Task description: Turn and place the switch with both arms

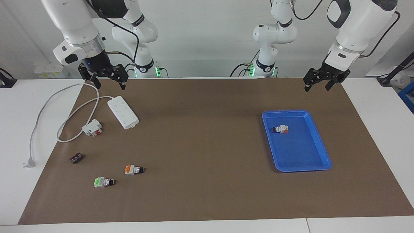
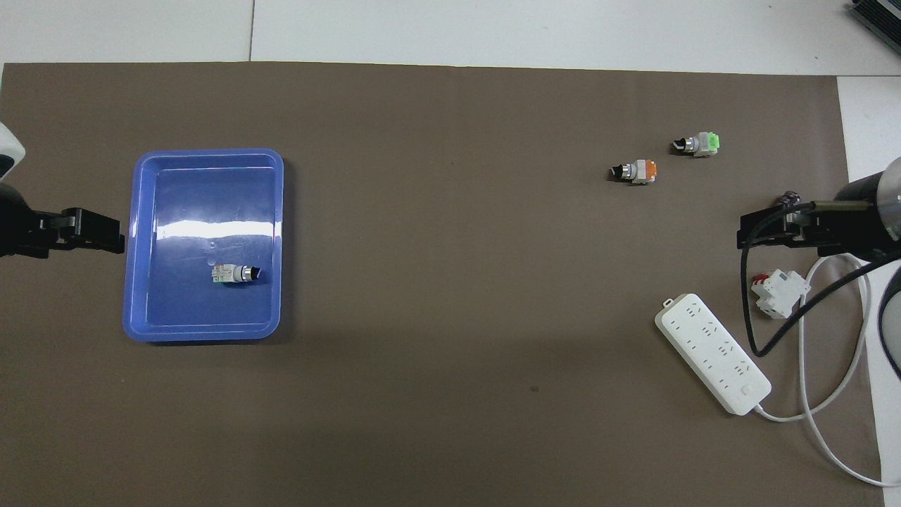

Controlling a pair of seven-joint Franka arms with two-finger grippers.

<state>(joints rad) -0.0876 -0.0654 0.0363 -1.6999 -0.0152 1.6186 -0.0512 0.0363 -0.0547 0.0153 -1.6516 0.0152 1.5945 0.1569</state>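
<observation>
Lying in tray (image 1: 320, 142): switch (image 1: 280, 129).

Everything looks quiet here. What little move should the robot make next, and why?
Probably just draw the left gripper back to rest: the small whitish-grey switch with a black knob already lies in the blue plastic tray, and both that gripper and the right gripper hang open and empty.
</observation>
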